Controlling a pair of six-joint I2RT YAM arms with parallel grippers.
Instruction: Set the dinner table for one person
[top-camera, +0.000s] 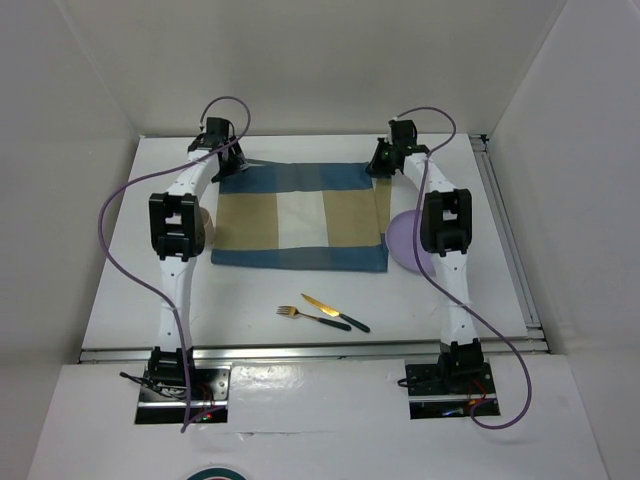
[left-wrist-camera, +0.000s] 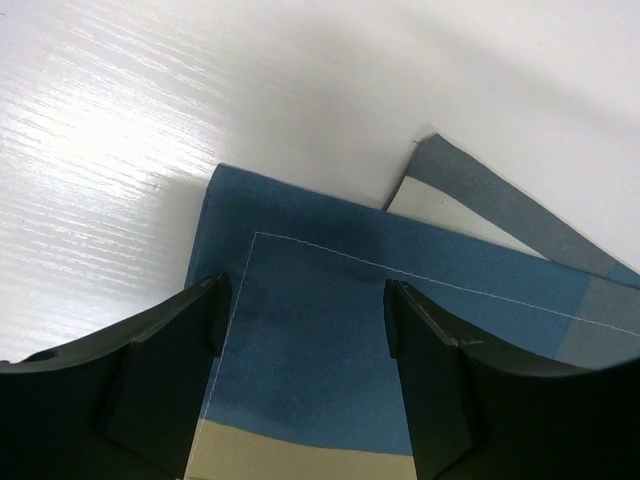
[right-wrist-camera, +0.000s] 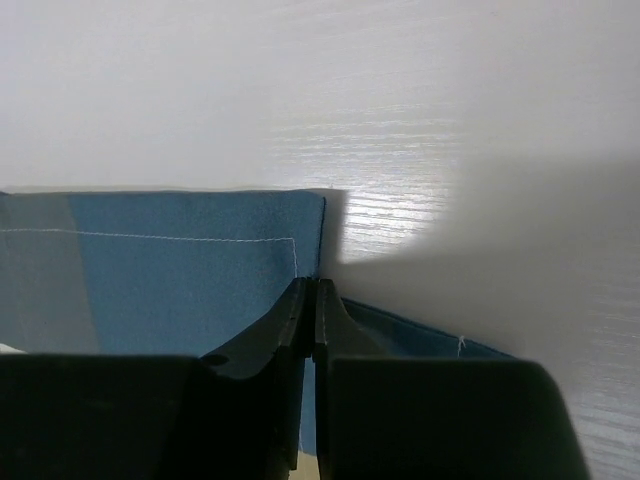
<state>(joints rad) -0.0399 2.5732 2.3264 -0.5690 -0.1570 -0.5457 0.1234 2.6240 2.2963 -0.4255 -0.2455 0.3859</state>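
The dinner table (top-camera: 160, 300) is the white tabletop with a metal rail. A blue-and-tan checked placemat (top-camera: 300, 215) lies spread on its far half. My left gripper (top-camera: 228, 160) is open and hovers over the mat's far left corner (left-wrist-camera: 300, 280), where a fold shows the grey underside (left-wrist-camera: 480, 190). My right gripper (top-camera: 383, 165) is at the far right corner; in the right wrist view it (right-wrist-camera: 308, 290) is shut on the mat's blue edge (right-wrist-camera: 200, 270). A gold fork (top-camera: 298, 314) and a gold knife (top-camera: 333, 312), both dark-handled, lie near the front.
A lilac plate (top-camera: 403, 245) sits right of the placemat, partly hidden by my right arm. A brown round object (top-camera: 207, 225) shows beside my left arm, mostly hidden. White walls enclose the table on three sides.
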